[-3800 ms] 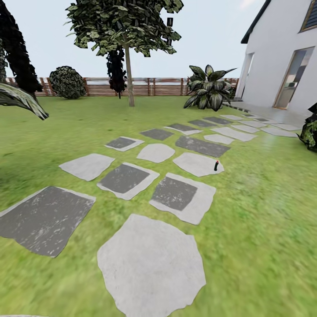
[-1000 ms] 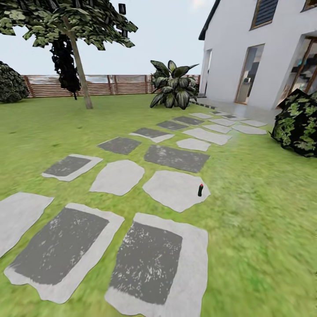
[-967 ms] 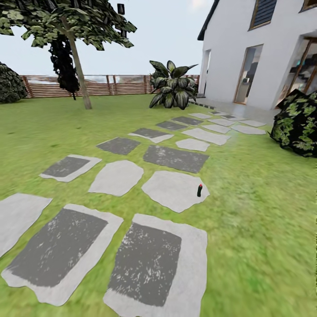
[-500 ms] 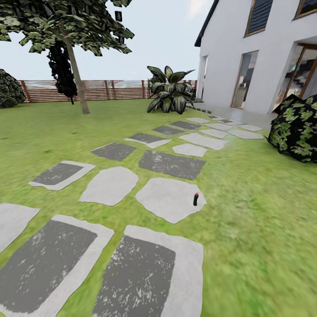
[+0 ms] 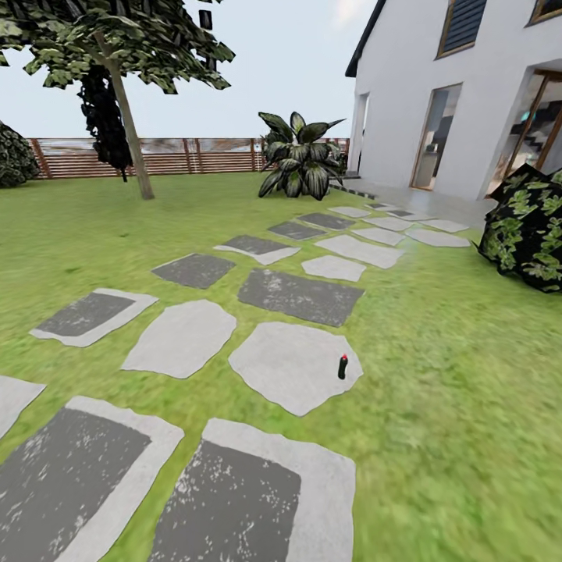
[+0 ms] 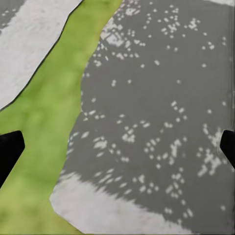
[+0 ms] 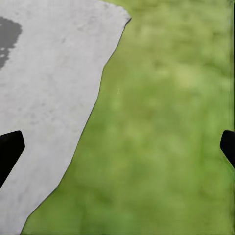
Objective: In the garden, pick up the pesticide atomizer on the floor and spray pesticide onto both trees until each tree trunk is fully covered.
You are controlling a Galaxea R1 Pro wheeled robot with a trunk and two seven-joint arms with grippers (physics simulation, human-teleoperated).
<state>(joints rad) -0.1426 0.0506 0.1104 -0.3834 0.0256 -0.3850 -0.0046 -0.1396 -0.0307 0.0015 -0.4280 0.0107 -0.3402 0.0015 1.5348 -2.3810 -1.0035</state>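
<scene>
Head view: the atomizer point(image 5: 342, 367), a small dark bottle with a red top, stands upright on the right edge of a pale slab point(image 5: 293, 365); grass lies just to its right; a dark slab point(image 5: 300, 295) lies just beyond the pale slab; a tree point(image 5: 125, 117) with a thin leaning trunk stands far beyond and left of the pale slab, before the fence point(image 5: 179, 154); the house point(image 5: 460, 94) rises far beyond and right of it.
Left wrist view: the left gripper point(image 6: 117, 147) is spread wide, its black fingertips point(image 6: 9, 152) at the frame's two edges, nothing between them; under it a dark speckled slab point(image 6: 161, 112) with a strip of grass beside.
Right wrist view: the right gripper point(image 7: 117, 147) is likewise spread wide and empty; it hangs over the border of a pale stone point(image 7: 44, 112) and grass.
Step, as judged: approach to the atomizer, not yet in reach.
How to do it well: roll up to the pale slab and stop short of the bottle; it is slim and upright, so likely easy to tip; lower one open gripper with a finger on each side of the body, below the red top; close only once it sits centred.
</scene>
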